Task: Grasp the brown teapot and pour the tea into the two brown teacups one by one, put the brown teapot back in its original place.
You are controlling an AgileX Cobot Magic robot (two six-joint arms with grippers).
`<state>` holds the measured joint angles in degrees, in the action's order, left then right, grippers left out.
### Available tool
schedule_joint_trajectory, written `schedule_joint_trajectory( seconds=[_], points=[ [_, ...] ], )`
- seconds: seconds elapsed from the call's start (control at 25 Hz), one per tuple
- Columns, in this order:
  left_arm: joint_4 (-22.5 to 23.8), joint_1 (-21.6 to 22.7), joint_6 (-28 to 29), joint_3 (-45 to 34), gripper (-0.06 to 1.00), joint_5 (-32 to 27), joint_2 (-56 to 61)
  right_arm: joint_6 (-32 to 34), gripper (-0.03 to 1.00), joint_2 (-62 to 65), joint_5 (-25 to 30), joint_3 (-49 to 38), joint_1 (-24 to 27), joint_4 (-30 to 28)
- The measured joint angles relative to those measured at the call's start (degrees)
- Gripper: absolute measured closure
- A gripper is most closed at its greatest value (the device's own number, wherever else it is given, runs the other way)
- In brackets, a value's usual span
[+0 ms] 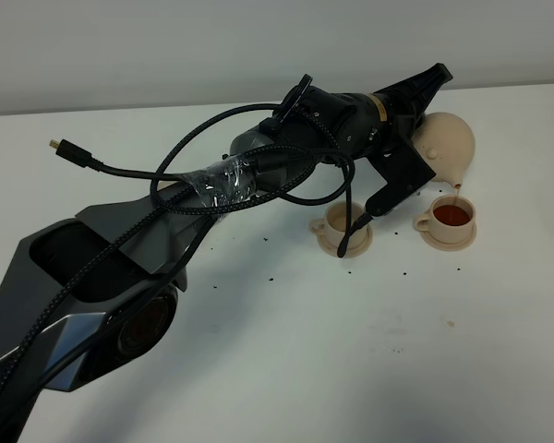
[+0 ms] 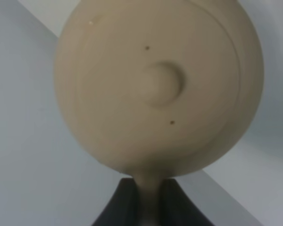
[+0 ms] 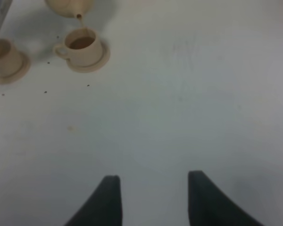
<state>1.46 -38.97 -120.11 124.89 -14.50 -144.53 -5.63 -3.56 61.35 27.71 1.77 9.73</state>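
Note:
My left gripper (image 1: pixel 430 92) reaches across to the far right and is shut on the handle of the brown teapot (image 1: pixel 449 141). The pot is tipped spout-down, and a thin stream of tea falls into the right teacup (image 1: pixel 453 217), which holds reddish tea on its saucer. The left teacup (image 1: pixel 340 228) stands on its saucer, partly hidden by the arm. In the left wrist view the teapot (image 2: pixel 155 89) fills the frame above the gripper (image 2: pixel 148 207). My right gripper (image 3: pixel 153 193) hangs open over bare table, with both teacups (image 3: pixel 82 47) (image 3: pixel 2 56) far from it. The teapot's original place is hidden.
Dark tea-leaf specks (image 1: pixel 402 272) lie scattered on the white table (image 1: pixel 369 351) around the cups. The left arm's black body (image 1: pixel 92 286) and its looping cables (image 1: pixel 258 180) span the left and middle of the view. A loose cable plug (image 1: pixel 65 148) sticks out at the far left.

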Motion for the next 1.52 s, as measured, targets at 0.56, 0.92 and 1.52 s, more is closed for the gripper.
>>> schedule_joint_trajectory(
  seconds=[0.56, 0.92, 1.52],
  points=[
    [0.0, 0.0, 0.0, 0.0, 0.82, 0.0, 0.0, 0.0, 0.63, 0.0, 0.0, 0.0, 0.0, 0.0],
    [0.0, 0.0, 0.0, 0.0, 0.82, 0.0, 0.0, 0.0, 0.63, 0.0, 0.0, 0.0, 0.0, 0.0],
    [0.0, 0.0, 0.0, 0.0, 0.82, -0.1, 0.0, 0.0, 0.63, 0.0, 0.0, 0.0, 0.0, 0.0]
  ],
)
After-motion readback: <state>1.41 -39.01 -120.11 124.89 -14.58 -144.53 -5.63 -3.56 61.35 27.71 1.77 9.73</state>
